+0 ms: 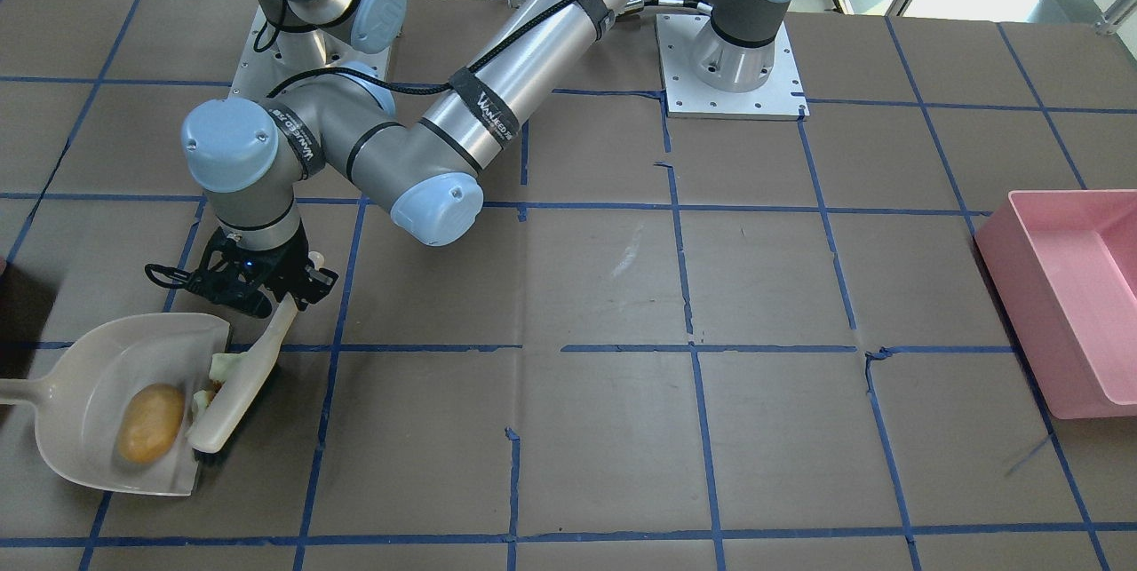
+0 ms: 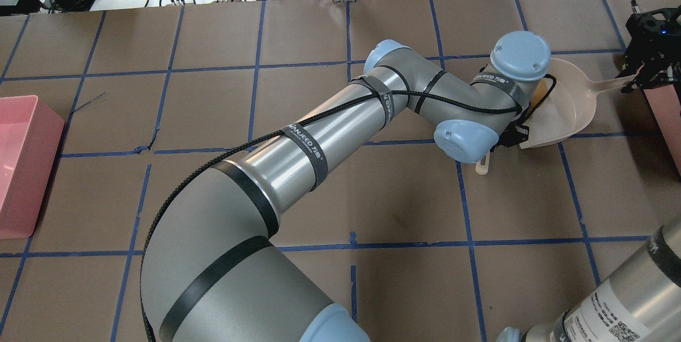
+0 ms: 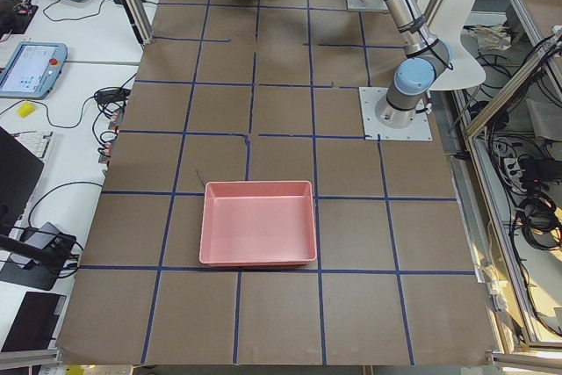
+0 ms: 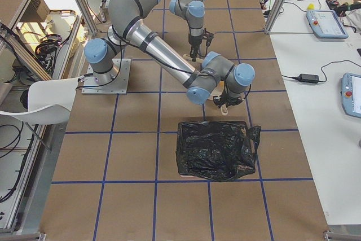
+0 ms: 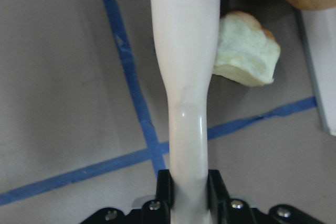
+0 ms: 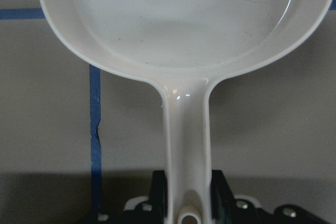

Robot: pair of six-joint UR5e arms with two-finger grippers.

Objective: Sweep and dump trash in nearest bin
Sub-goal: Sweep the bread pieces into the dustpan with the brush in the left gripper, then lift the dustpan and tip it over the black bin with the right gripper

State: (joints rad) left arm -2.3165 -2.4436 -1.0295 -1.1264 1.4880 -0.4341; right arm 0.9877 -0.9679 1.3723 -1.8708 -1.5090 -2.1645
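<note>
Brown table [image 1: 604, 287], blue tape grid [image 1: 622, 347], pink bin [image 1: 1030, 322], desks [image 3: 79, 41] alongside

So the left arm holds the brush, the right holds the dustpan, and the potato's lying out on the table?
Not quite: the potato lies inside the dustpan, as the exterior front-facing view shows. The rest is right.

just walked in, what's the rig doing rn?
The left gripper is shut on a cream sweeper, held at the mouth of the dustpan. The right gripper clamps the dustpan's handle. The potato-like lump is in the pan. Two bread pieces sit at its lip beside the sweeper. Nothing is dumped yet. The black-bag bin is close by and the pink bin is at the far end.
</note>
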